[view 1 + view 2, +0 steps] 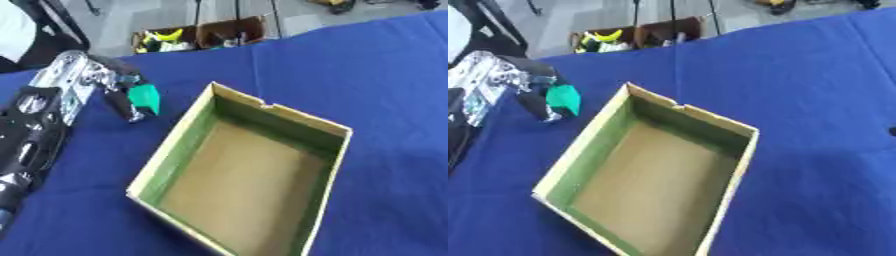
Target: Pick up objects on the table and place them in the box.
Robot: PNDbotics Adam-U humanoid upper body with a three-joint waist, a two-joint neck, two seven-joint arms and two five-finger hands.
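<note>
An open cardboard box with green-lined inner walls and a bare brown floor lies on the blue table, tilted in the view. Nothing shows inside it. My left hand comes in from the left and hangs just left of the box's far corner, above the cloth. Its fingers are curled round a small teal-green object, whose shape I cannot make out beyond a blocky lump. My right hand shows in neither view.
The blue cloth covers the table to the right of and beyond the box. Past the far edge stand brown crates with yellow and mixed items. A small dark thing shows at the right edge.
</note>
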